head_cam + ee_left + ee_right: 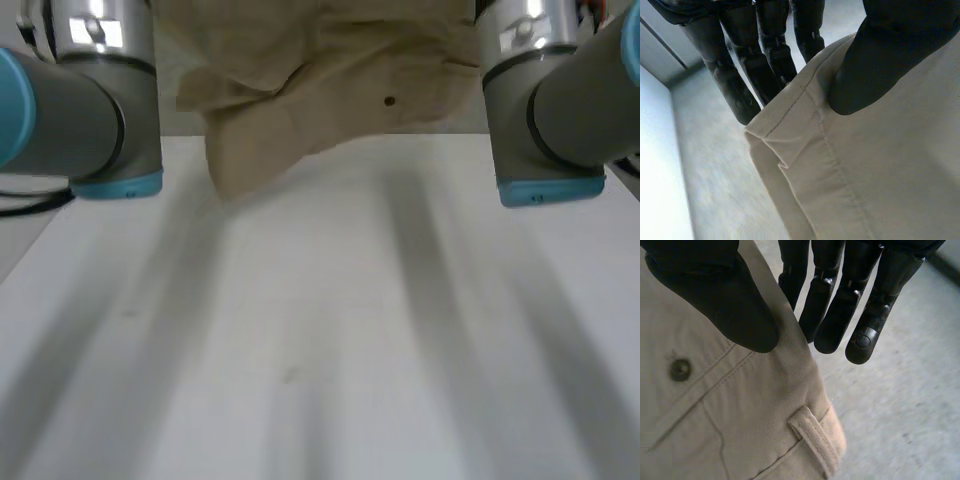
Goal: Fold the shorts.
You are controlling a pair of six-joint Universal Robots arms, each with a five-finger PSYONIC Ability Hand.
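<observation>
I see my left hand pinching the beige shorts at a stitched corner, right hand pinching the waistband above a belt loop, cloth hanging rumpled

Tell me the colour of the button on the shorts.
Dark, brownish button on beige shorts; best in the right wrist view.

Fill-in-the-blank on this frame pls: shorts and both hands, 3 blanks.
1. The left hand and the right hand each pinch the shorts between fingers and ____.
2. The small dark round fastener on the cloth beside the right hand is a ____.
3. The shorts hang over the far part of the white ____.
Missing: thumb; button; table.
</observation>
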